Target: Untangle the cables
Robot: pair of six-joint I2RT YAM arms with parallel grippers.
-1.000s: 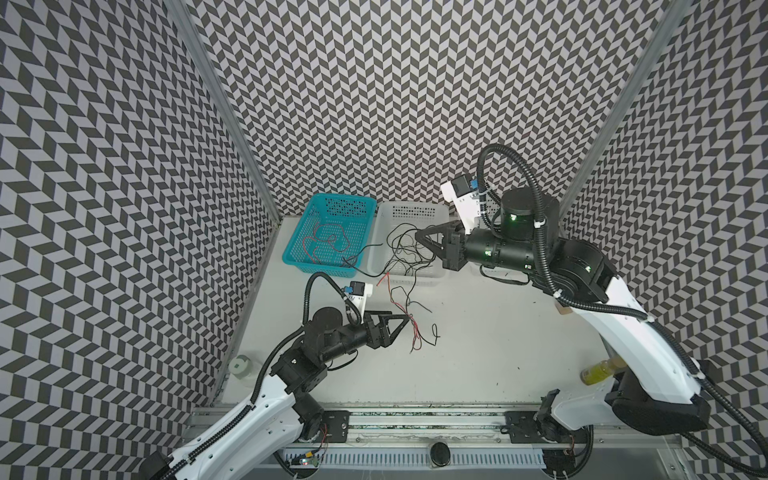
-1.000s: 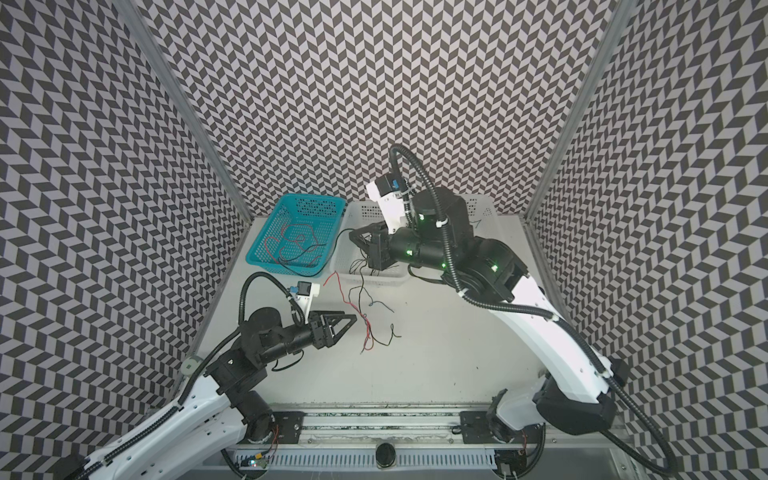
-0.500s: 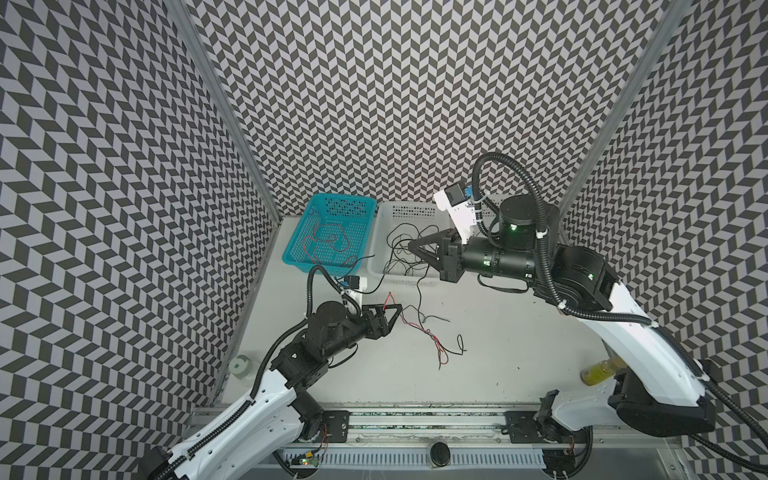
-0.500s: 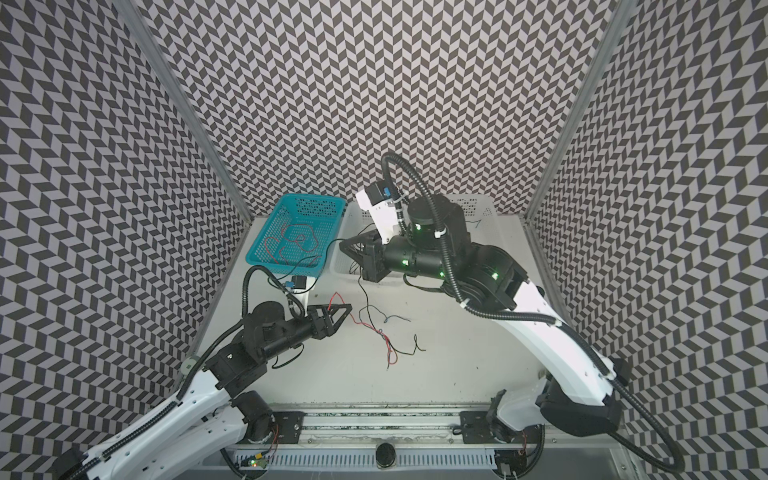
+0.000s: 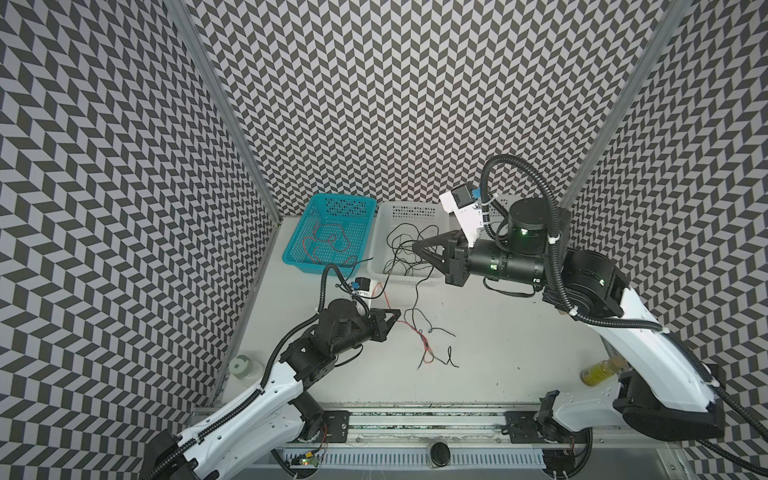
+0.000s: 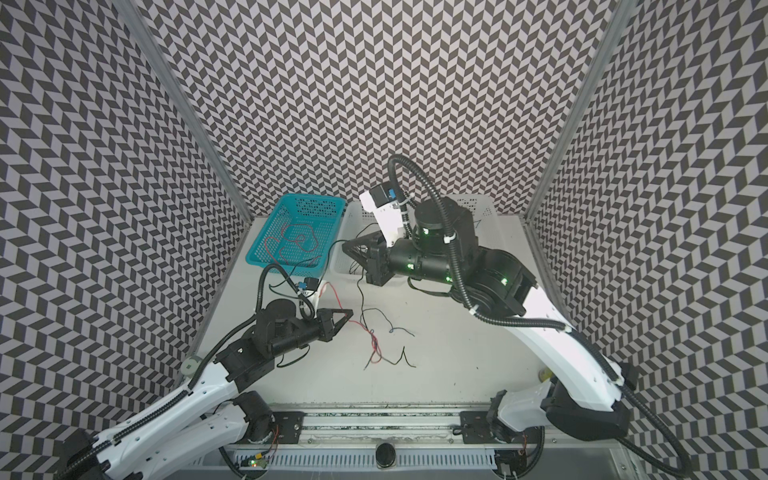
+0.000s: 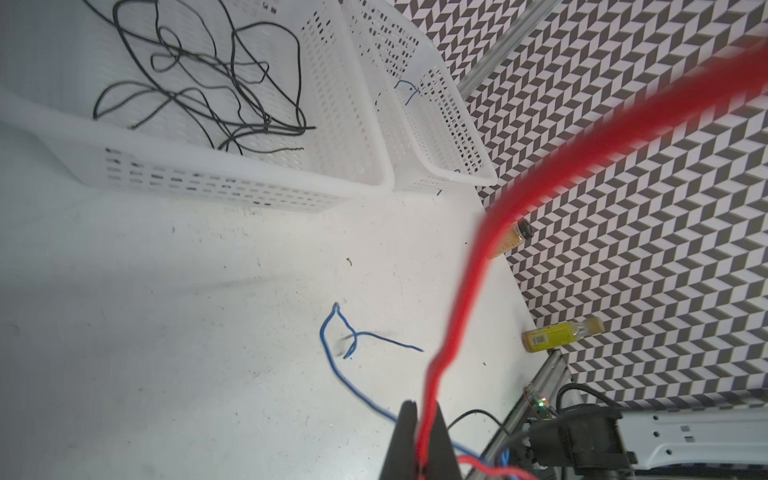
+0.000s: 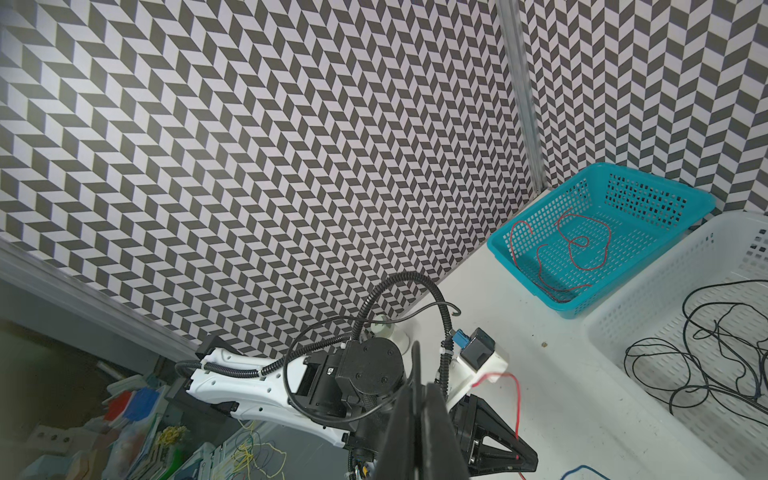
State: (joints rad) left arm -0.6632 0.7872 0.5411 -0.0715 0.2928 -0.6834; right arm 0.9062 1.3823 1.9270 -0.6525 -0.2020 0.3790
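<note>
A loose tangle of red, black and blue cables (image 5: 424, 347) (image 6: 376, 347) lies on the white table in both top views. My left gripper (image 5: 397, 322) (image 6: 350, 322) (image 7: 422, 415) is shut on a red cable (image 7: 461, 299) from that tangle, well above the table. My right gripper (image 5: 415, 246) (image 6: 347, 246) (image 8: 419, 388) is shut on a thin black cable (image 8: 415, 357) above the white basket's front; that cable hangs down (image 5: 415, 291) towards the tangle. A blue cable (image 7: 332, 332) lies flat on the table.
A teal basket (image 5: 332, 198) at the back left holds red cables (image 5: 324, 243). The white basket (image 5: 409, 204) beside it holds black cables (image 5: 397, 249). A second white basket (image 7: 449, 174) stands behind the right arm. A yellow bottle (image 5: 598, 370) and a white jar (image 5: 241, 368) lie at the table's edges.
My left gripper's jaws have closed on the red cable. The tangle on the table has shifted and spread a little. The right gripper stays shut, nearly in place.
</note>
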